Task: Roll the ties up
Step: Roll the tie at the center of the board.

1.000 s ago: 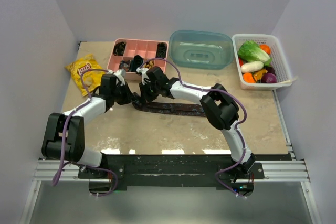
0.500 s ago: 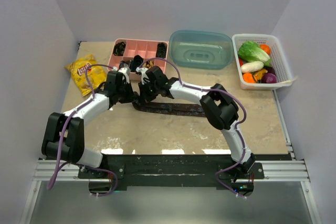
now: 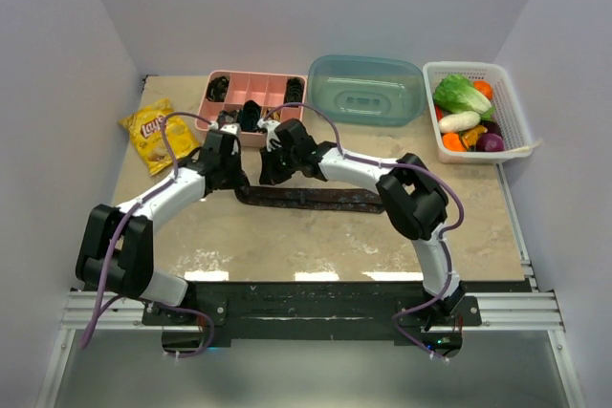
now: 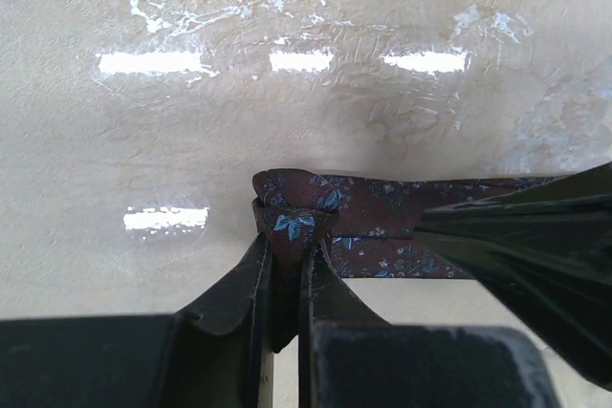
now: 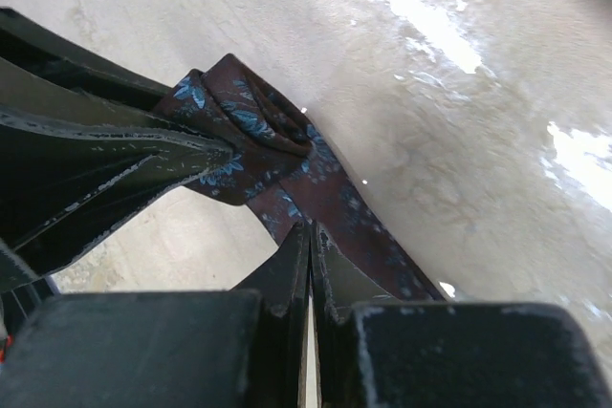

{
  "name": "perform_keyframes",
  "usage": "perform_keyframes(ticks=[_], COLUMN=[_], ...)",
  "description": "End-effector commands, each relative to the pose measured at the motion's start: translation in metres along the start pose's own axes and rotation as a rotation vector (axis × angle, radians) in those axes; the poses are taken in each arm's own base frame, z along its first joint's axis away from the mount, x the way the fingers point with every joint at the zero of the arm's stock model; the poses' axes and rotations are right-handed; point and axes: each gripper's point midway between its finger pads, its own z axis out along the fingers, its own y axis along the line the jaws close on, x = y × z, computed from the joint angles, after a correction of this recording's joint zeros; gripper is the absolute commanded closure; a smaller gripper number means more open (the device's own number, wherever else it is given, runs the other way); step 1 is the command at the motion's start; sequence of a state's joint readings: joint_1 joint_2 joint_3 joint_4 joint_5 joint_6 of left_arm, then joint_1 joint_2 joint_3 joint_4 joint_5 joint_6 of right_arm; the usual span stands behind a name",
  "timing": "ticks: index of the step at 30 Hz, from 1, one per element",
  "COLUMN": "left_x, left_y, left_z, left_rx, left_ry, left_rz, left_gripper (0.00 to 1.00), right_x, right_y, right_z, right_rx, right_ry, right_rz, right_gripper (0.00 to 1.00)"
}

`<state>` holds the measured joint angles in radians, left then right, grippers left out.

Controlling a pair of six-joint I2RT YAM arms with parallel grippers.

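A dark maroon tie (image 3: 316, 200) with small blue flowers lies across the table's middle, running right from both grippers. My left gripper (image 3: 238, 179) is shut on the tie's folded left end, which bulges out past its fingertips in the left wrist view (image 4: 287, 236). My right gripper (image 3: 267, 173) sits just to the right of it, jaws pressed together just above the tie. The tie's band (image 5: 335, 188) runs off down-right in the right wrist view. The left gripper's fingers (image 5: 105, 164) touch the fold from the left there.
A pink divided tray (image 3: 251, 76) just behind the grippers holds dark rolled coils (image 3: 294, 91). A yellow chips bag (image 3: 151, 129) lies far left. A teal lidded container (image 3: 366, 90) and a white basket (image 3: 517, 112) of vegetables stand at the back right.
Both grippers have barely shifted, still close together. The tie's left end has moved slightly left, and the band lies straighter.
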<state>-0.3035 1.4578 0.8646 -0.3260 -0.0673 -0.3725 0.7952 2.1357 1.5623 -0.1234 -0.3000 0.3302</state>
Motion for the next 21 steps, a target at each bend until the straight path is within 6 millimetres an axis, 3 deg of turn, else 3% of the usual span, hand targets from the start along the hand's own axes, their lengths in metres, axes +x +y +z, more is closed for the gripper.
perform_keyframes(ticks=[1,10,21], left_x=[-0.019,-0.007,0.015], left_y=[0.006,0.014,0.004], left_z=[-0.01,-0.013,-0.009], left_rx=[-0.11,-0.262,-0.336], left_ry=[-0.061,-0.049,-0.007], left_rz=[0.055,0.121,0.196], left_gripper=[1.0,1.0,1.0], right_x=[-0.036,-0.034,-0.029], right_y=[-0.001,-0.037,-0.054], right_z=[-0.028,-0.04,-0.042], right_rx=[0.015,0.086,0.123], right_ry=[-0.114,-0.117,-0.109], right_rz=[0.003,0.046,0.073], right_gripper=[0.98,0.97,0.96])
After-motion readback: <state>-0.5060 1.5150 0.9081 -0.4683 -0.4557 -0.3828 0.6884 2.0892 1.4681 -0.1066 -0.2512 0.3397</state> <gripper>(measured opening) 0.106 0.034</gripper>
